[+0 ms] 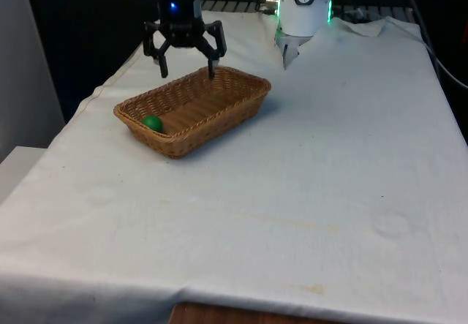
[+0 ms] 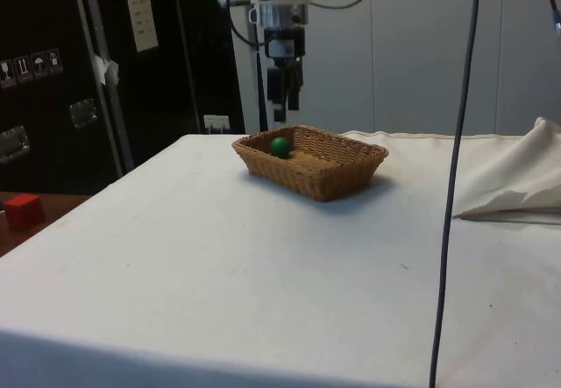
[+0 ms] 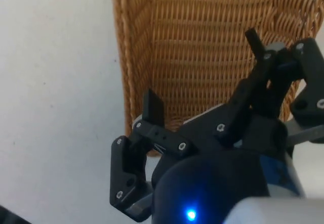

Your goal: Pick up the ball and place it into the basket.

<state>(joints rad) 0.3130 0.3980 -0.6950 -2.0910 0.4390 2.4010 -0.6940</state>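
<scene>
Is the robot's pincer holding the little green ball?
No, the black two-finger pincer hangs open and empty above the brown woven wicker basket, while the small green ball lies inside it.

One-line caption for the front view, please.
Open gripper hovers above the wicker basket, green ball lying inside at one end.

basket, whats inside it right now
A green ball lies inside the basket, at its end nearer the front view's left. The rest of the woven floor looks bare. The open gripper hangs above, holding nothing.
</scene>
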